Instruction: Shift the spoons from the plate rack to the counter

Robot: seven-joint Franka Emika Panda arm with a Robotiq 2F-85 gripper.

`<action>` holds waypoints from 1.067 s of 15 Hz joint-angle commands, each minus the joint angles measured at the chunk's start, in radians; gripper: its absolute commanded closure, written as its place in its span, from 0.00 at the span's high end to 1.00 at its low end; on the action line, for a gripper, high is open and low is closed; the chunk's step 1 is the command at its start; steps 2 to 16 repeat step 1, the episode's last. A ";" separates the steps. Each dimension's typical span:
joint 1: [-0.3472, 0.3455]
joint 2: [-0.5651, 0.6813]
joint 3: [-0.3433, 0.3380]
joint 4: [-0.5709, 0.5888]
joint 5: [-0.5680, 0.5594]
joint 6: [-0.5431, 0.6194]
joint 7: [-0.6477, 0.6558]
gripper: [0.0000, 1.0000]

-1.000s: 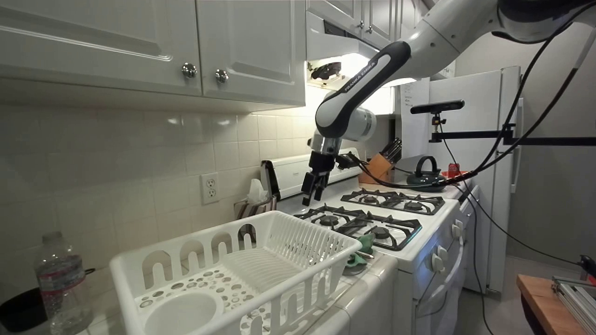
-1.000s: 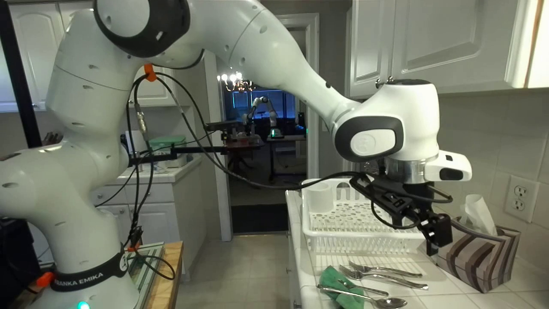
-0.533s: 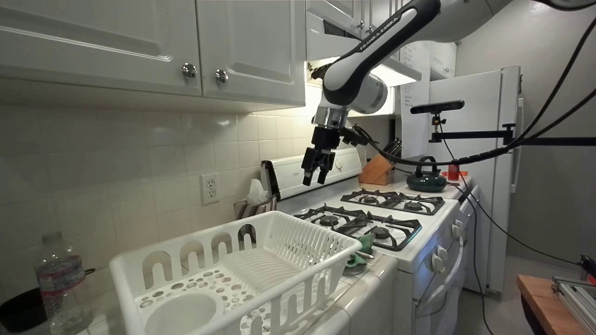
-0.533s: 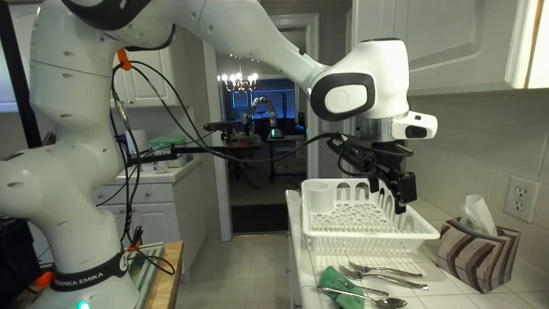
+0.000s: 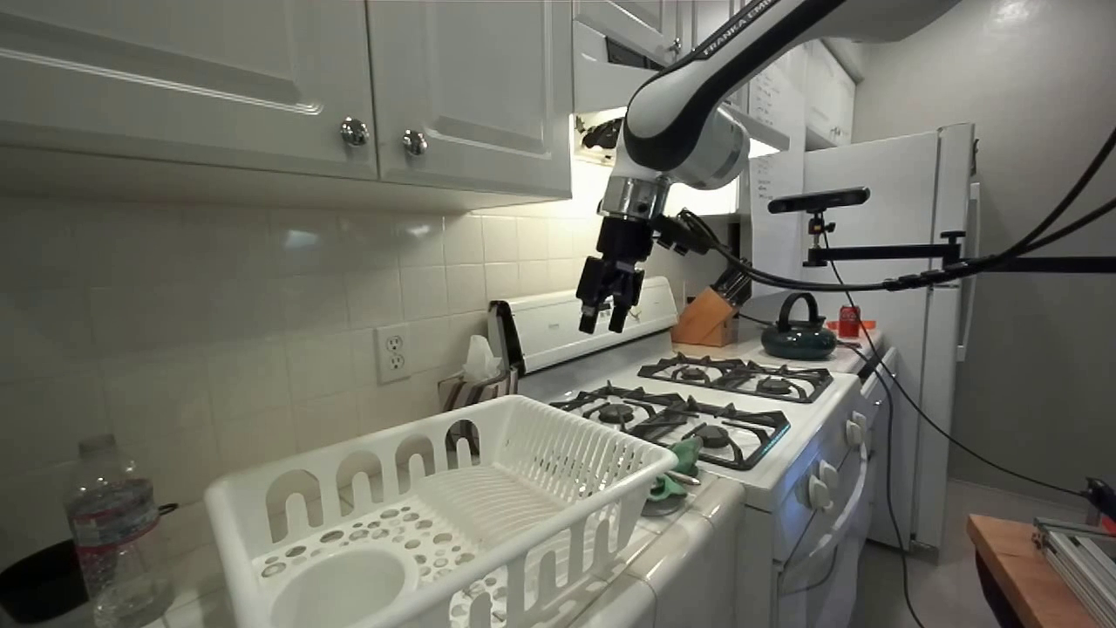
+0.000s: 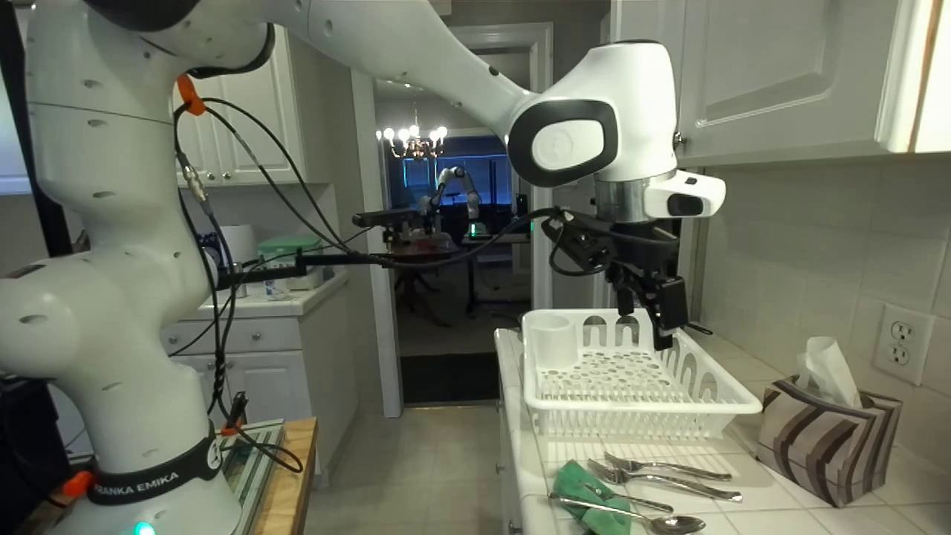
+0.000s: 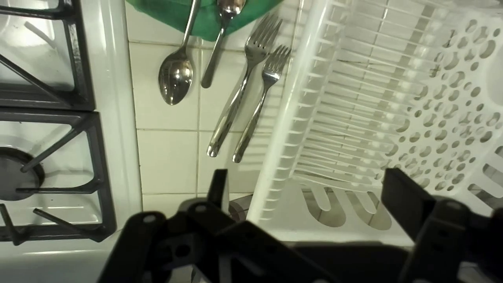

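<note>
Beside your workspace stands the stove (image 5: 806,427), its edge just next to the tiled tabletop (image 7: 165,157). On that tabletop sits the rack (image 6: 643,407), with a tissue box (image 6: 825,446) near one of its corners. Your claw (image 5: 603,323) hangs in the air, jaws spread wide, nothing between them. Lower down, the cloth (image 6: 605,521) lies crumpled on the tabletop, and two forks (image 7: 256,53) lie near the rack. Your big spoon (image 7: 176,76) has its handle across the cloth and its bowl over bare tabletop; the small spoon (image 7: 215,59) has its bowl on the cloth, cut off by the wrist view's edge. Both spoons lie outside the rack, so the shift looks done, and you may only need to tidy. Should you take hold of one, expect light, stiff metal, hard to break but slick enough to twist as you lift. Pinch across the handle, where the cloth may raise it off the tabletop; avoid the rounded bowl, which would likely squirt free. Lift gently, since the soft cloth could drag along.
</note>
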 commanded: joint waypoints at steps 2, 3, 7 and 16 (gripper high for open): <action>0.023 0.000 -0.025 0.001 0.004 -0.003 -0.002 1.00; 0.023 0.000 -0.025 0.001 0.004 -0.003 -0.002 1.00; 0.023 0.000 -0.025 0.001 0.004 -0.003 -0.002 1.00; 0.023 0.000 -0.025 0.001 0.004 -0.003 -0.002 1.00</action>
